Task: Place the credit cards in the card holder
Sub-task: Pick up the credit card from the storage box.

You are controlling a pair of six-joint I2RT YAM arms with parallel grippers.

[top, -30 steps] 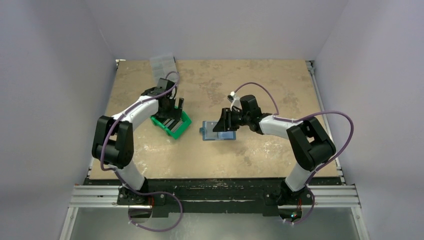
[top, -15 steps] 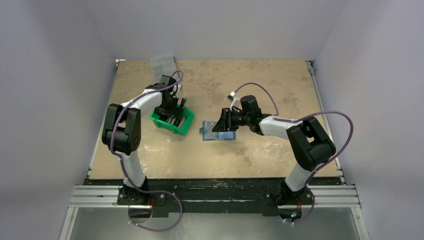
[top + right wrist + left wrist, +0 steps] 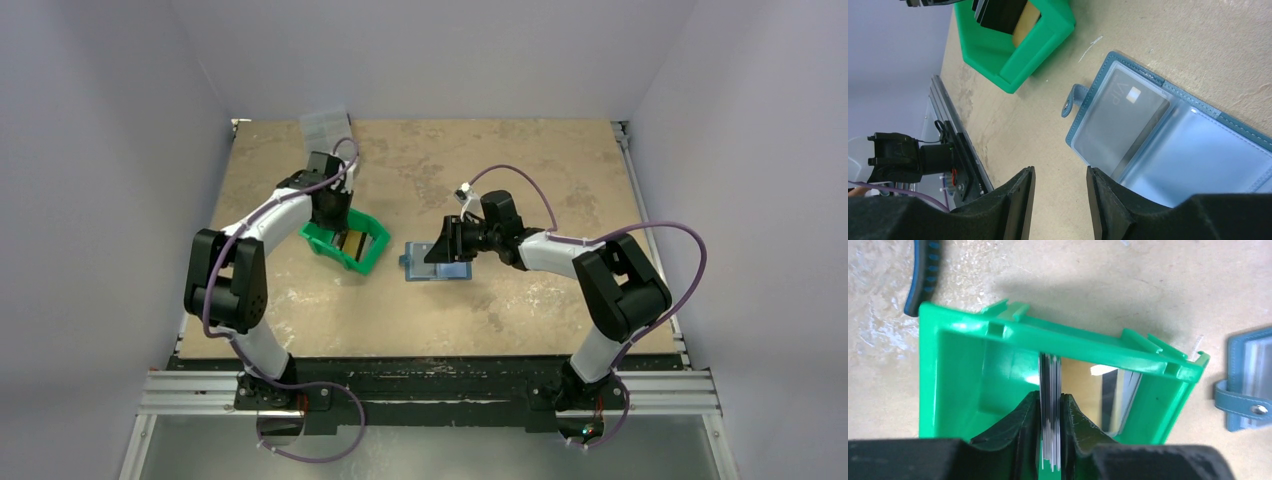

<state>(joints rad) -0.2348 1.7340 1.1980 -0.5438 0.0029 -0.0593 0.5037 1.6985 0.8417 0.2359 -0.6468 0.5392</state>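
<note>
Lettering, one entry: "VIP" in pale capitals on the grey card [image 3: 1128,125] seated in the clear pocket of the open card holder [image 3: 1198,155] nearest the clasp tab [image 3: 1071,102], with a small pale square mark beside it. Nothing else legible.

A green tray [image 3: 1073,337] sits on the tan table [image 3: 520,160], a clear box [image 3: 325,128] at its far edge.

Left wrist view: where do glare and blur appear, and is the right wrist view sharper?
Left wrist view: glare on the shiny card lying in the green plastic tray; the left gripper, pinching thin pale cards, is out of focus. Right wrist view: the teal-blue folding wallet is sharp, VIP legible; only the near fingers blur.
</note>
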